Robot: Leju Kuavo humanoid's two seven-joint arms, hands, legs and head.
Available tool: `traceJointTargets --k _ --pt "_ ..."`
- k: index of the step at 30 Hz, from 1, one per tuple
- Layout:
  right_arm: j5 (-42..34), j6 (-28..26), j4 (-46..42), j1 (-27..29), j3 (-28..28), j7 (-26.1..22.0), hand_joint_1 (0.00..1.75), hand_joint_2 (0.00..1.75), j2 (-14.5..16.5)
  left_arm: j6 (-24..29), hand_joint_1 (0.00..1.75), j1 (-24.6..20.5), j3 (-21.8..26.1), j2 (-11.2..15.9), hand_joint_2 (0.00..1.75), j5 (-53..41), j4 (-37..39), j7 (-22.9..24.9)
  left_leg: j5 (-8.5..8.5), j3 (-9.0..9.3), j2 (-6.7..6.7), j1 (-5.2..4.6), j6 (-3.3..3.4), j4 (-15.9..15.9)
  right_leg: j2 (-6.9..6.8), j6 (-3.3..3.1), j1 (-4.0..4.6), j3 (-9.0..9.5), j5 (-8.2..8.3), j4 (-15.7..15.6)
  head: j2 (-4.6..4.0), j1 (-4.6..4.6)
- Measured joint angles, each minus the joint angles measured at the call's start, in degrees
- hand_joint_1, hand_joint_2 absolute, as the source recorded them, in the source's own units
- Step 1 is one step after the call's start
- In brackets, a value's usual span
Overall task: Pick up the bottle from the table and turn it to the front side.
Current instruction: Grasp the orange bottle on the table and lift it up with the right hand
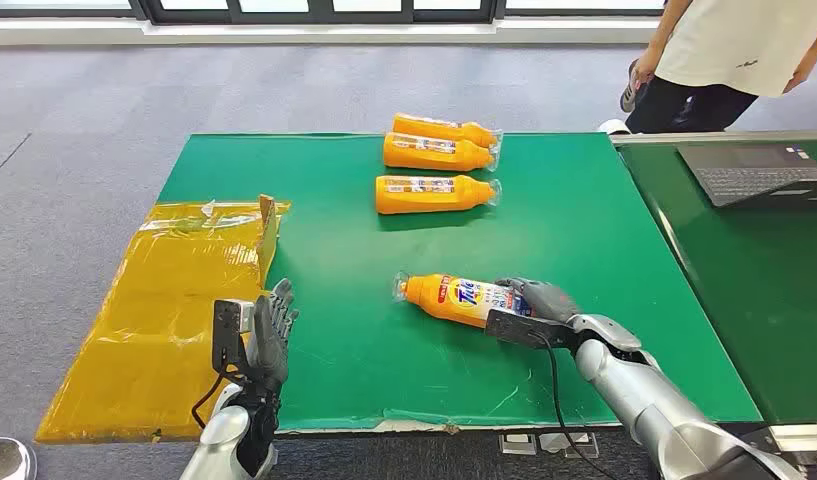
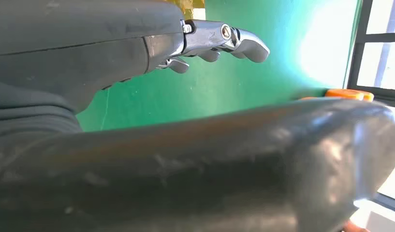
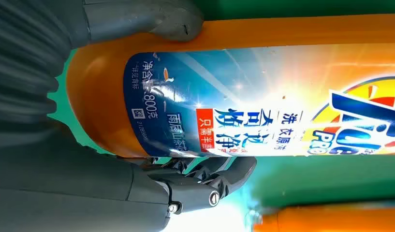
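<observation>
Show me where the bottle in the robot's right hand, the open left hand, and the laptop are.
bottle (image 1: 454, 298): head view, on its front label.
right hand (image 1: 537, 299): head view, on the grey back of the hand.
left hand (image 1: 268, 332): head view, on the palm.
laptop (image 1: 752, 175): head view, on the keyboard.

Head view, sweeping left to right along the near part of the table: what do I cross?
Yellow plastic sheet → left hand → held bottle → right hand → laptop, farther back.

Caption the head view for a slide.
Right hand grips a bottle lying label-up on the green table; three more bottles lie beyond.
</observation>
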Motion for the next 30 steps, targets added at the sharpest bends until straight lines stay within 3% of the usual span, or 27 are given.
traceJointTargets --k 6,14,22,30 --pt "-5.61 -7.47 -5.85 5.83 -5.02 -3.15 1.75 1.75 2.29 0.13 0.0 3.22 0.1 0.09 0.0 -0.02 -1.74 -0.26 0.0 -0.26 -0.07 0.02 -0.02 0.0 -0.02 -0.02 0.01 -0.18 0.0 0.05 -0.01 -0.01" --pt "-14.67 -8.74 -20.69 14.46 -11.57 -8.94 1.75 1.75 8.27 1.19 0.0 4.7 0.13 -0.09 0.0 -0.66 -3.19 -1.2 0.15 -1.16 -0.37 0.04 -0.19 -0.01 -0.19 -0.12 0.02 -1.1 0.02 0.25 0.0 -0.01" --pt "-13.65 -10.75 -28.5 19.28 -13.83 -10.56 1.75 1.75 13.78 2.36 0.0 6.29 0.13 -0.37 0.0 -2.04 -5.04 -1.03 0.14 -1.46 -0.37 0.05 -0.22 -0.02 -0.19 -0.16 0.01 -1.43 -0.02 0.26 0.0 -0.01" --pt "-11.36 -12.79 -36.04 23.43 -14.07 -8.88 1.75 1.75 16.11 7.75 0.0 7.61 0.13 -1.42 0.0 -10.44 -8.52 -0.73 0.14 -1.56 -0.35 0.04 -0.22 -0.01 -0.19 -0.16 0.0 -1.54 -0.02 0.25 0.0 -0.01"
